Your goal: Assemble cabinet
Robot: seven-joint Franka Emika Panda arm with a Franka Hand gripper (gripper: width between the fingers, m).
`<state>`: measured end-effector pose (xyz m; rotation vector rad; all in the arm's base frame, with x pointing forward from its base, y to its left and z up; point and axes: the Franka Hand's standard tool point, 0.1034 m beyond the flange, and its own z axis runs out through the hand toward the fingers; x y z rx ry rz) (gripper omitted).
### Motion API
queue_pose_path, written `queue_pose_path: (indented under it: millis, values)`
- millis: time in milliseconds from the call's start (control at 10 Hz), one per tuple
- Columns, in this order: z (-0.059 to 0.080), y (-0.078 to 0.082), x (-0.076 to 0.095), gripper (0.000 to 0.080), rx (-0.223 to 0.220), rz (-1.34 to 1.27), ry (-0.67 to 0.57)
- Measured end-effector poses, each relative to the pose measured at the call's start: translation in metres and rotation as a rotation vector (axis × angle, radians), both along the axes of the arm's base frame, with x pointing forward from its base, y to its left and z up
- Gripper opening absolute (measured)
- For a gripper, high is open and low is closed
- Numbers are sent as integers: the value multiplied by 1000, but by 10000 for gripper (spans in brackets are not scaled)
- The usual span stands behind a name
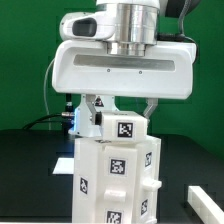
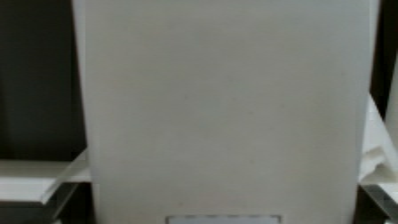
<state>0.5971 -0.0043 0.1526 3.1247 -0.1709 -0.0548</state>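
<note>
At the exterior view's left the black table (image 1: 30,175) holds a small flat white piece, the tagged white cabinet (image 1: 115,175) stands mid-table, its base cut off, directly beneath the gripper (image 1: 120,110), whose fingers spread wide astride its top, contact unclear.

Soft, blurry low-resolution frames; bright even overhead light, washed-out whites against dark table (image 1: 25,170).
</note>
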Motion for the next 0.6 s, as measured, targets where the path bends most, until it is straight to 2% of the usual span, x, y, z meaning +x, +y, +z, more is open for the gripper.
queue_pose_path:
  millis: [300, 600]
  values:
    - [0, 3, 0, 554, 8, -301, -2]
    - [0, 8, 1, 554, 10, -443, -2]
